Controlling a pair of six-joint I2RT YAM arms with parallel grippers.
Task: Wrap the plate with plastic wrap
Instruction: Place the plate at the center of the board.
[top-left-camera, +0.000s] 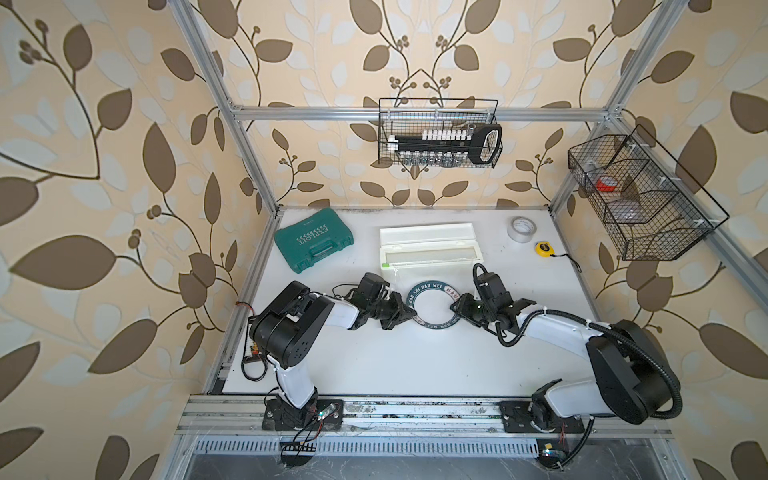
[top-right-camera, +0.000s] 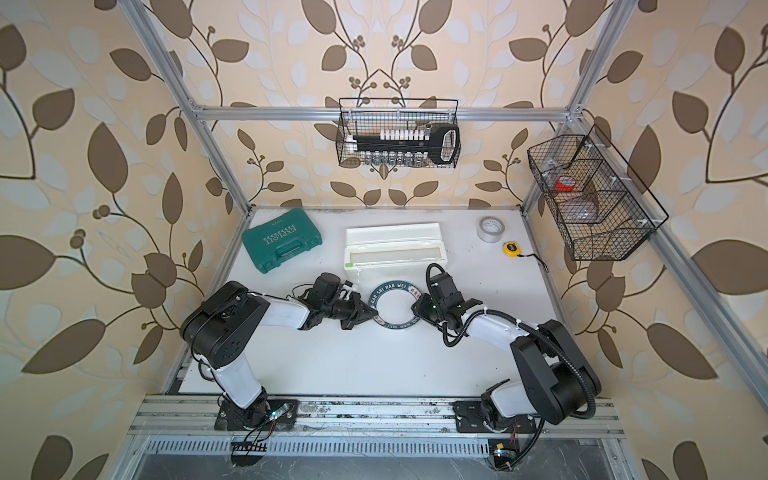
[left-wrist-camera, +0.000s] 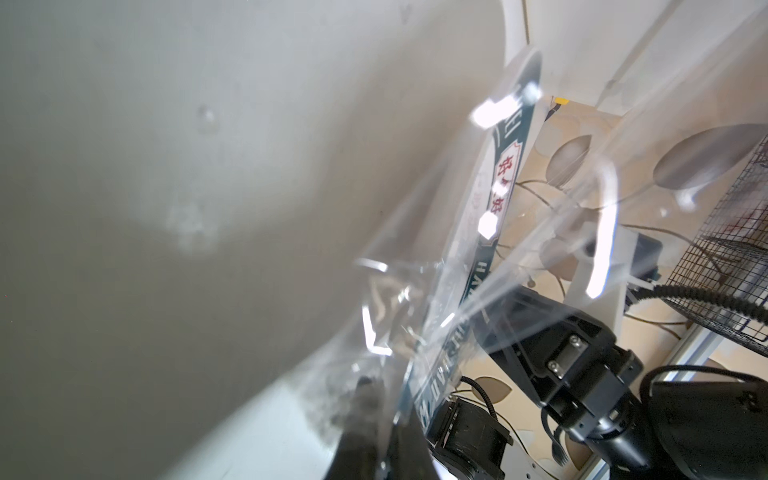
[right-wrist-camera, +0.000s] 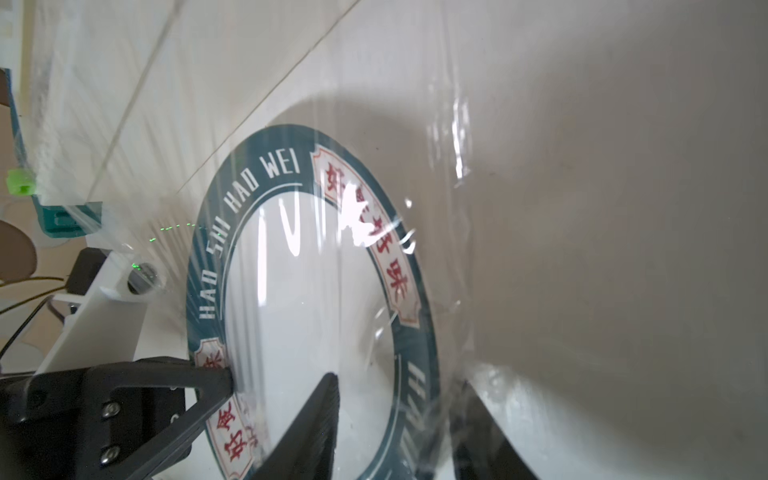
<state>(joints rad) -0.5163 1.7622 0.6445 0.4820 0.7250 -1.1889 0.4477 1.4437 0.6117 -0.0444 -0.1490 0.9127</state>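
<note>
The plate (top-left-camera: 428, 286) (top-right-camera: 392, 287), white with a navy lettered rim, lies mid-table in both top views. Plastic wrap (right-wrist-camera: 457, 166) is draped over it, glossy and creased, and hangs off its rim (left-wrist-camera: 540, 232). My left gripper (top-left-camera: 409, 313) (left-wrist-camera: 384, 409) is at the plate's left edge, shut on the plastic wrap right by the rim. At the plate's right edge my right gripper (top-left-camera: 455, 309) (right-wrist-camera: 399, 378) is open. One of its fingers is over the white centre and the other is outside the film-covered rim. The white dispenser box (top-left-camera: 430, 245) stands open just behind the plate.
A green tool case (top-left-camera: 313, 239) lies at the back left. A grey tape roll (top-left-camera: 521, 228) and a yellow tape measure (top-left-camera: 545, 248) sit at the back right. Wire baskets hang on the back frame (top-left-camera: 440, 133) and the right frame (top-left-camera: 640, 195).
</note>
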